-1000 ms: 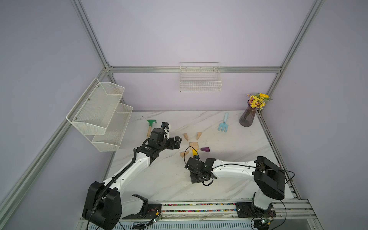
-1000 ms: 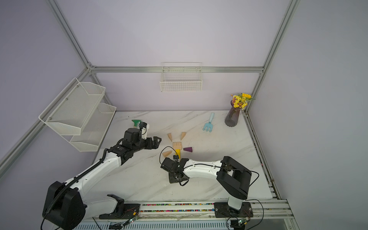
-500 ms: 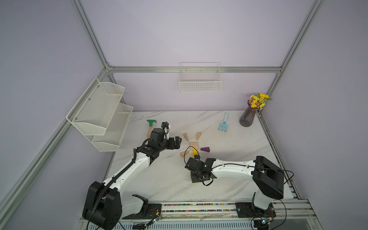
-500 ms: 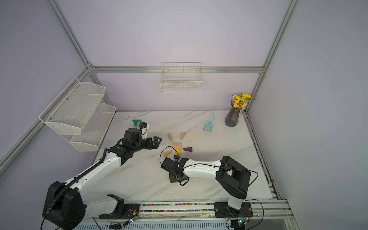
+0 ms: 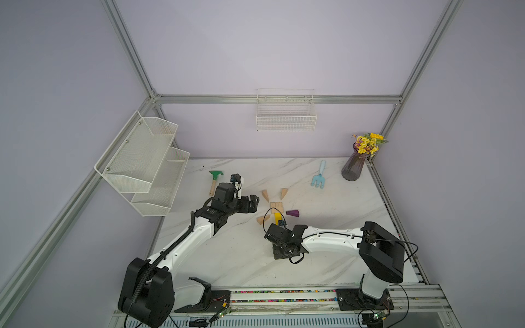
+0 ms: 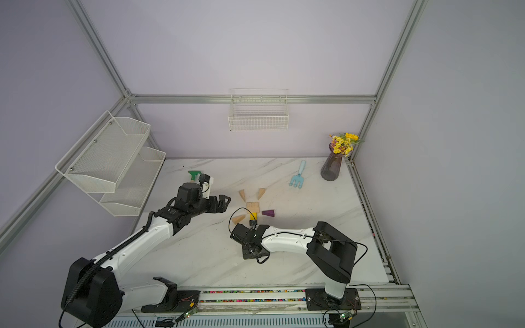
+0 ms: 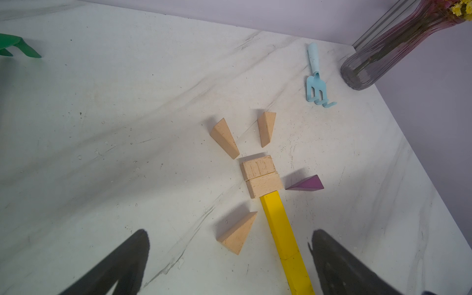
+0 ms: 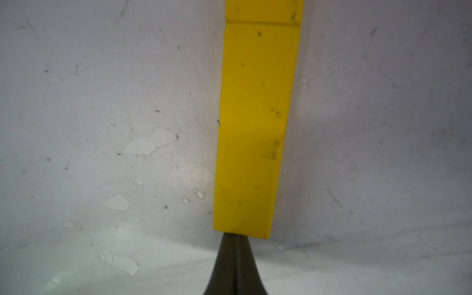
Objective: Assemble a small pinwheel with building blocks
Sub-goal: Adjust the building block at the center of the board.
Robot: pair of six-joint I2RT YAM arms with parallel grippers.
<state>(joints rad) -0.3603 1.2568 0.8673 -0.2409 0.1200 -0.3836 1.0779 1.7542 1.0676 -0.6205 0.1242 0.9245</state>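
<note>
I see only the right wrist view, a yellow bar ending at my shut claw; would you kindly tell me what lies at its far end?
Observer: A second yellow bar continues it end to end and meets the hub, two pale wood blocks.
Operator: Are wedges around the hub?
Observer: Three wood wedges and a purple wedge lie around it, one off each corner.
Operator: Where is the left claw?
Observer: The left claw hangs open beside the pinwheel, holding nothing.

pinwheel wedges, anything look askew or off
Yes, uneven spacing: two wood wedges crowd together on the far side of the hub, while the purple wedge and third wood wedge flank the yellow stick at different angles. The hub's two halves sit slightly offset.
</note>
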